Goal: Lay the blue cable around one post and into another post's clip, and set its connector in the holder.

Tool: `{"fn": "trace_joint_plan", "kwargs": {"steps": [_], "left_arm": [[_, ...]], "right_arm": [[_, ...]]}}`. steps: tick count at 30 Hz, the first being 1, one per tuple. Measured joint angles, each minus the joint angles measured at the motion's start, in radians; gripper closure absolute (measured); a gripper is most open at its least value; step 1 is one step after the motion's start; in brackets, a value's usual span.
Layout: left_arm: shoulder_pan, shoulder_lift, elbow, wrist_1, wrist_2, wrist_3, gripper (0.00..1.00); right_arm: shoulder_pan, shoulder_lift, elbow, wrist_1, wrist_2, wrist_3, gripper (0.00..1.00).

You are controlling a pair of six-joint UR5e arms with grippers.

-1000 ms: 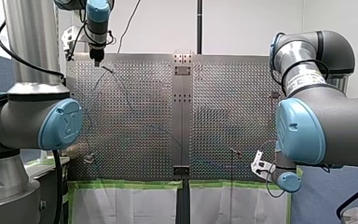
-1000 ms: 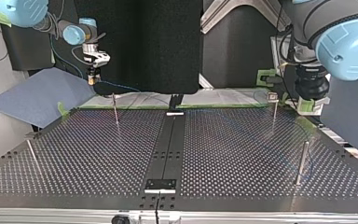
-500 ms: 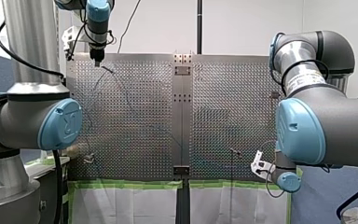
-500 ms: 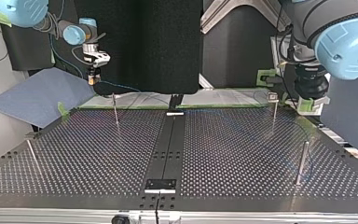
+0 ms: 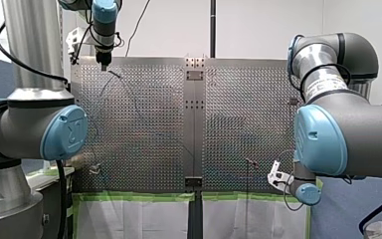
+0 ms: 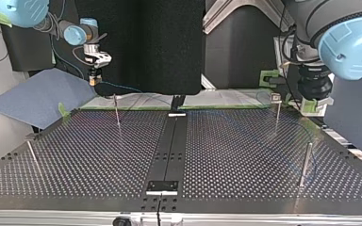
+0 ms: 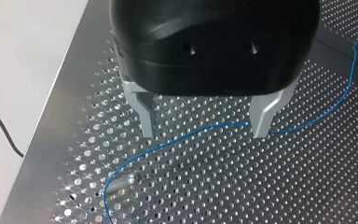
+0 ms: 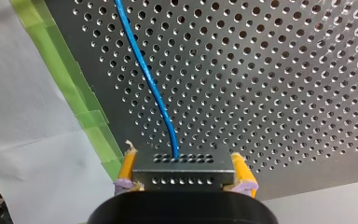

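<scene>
Nothing visibly shifts since a second ago. My left gripper (image 7: 203,133) hangs with metal fingers (image 7: 144,112) spread over the blue cable (image 7: 223,125), which lies on the perforated table (image 7: 223,191) near a post (image 7: 119,183). My right gripper (image 8: 183,159) pinches the connector (image 8: 182,176) between yellow pads (image 8: 127,166), with the cable running out ahead.

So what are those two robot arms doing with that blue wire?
They are laying a blue cable across the holey table. My right gripper is shut on the cable's metal connector, pinching it between yellow pads near the table's taped edge, so it is not in a holder yet. My left gripper hovers open over the table, with the cable running under its metal fingers and bending beside a post. It is not gripping anything.
</scene>
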Motion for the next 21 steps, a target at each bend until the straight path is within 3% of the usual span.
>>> {"fn": "trace_joint_plan", "kwargs": {"steps": [9, 21], "left_arm": [[-0.005, 0.01, 0.0, 0.019, 0.007, 0.0, 0.0], [-0.026, 0.05, -0.007, 0.111, 0.114, -0.007, 0.0]], "right_arm": [[0.0, 0.0, 0.0, 0.0, 0.0, 0.0, 1.0], [0.0, 0.0, 0.0, 0.002, 0.0, 0.0, 1.0]]}}
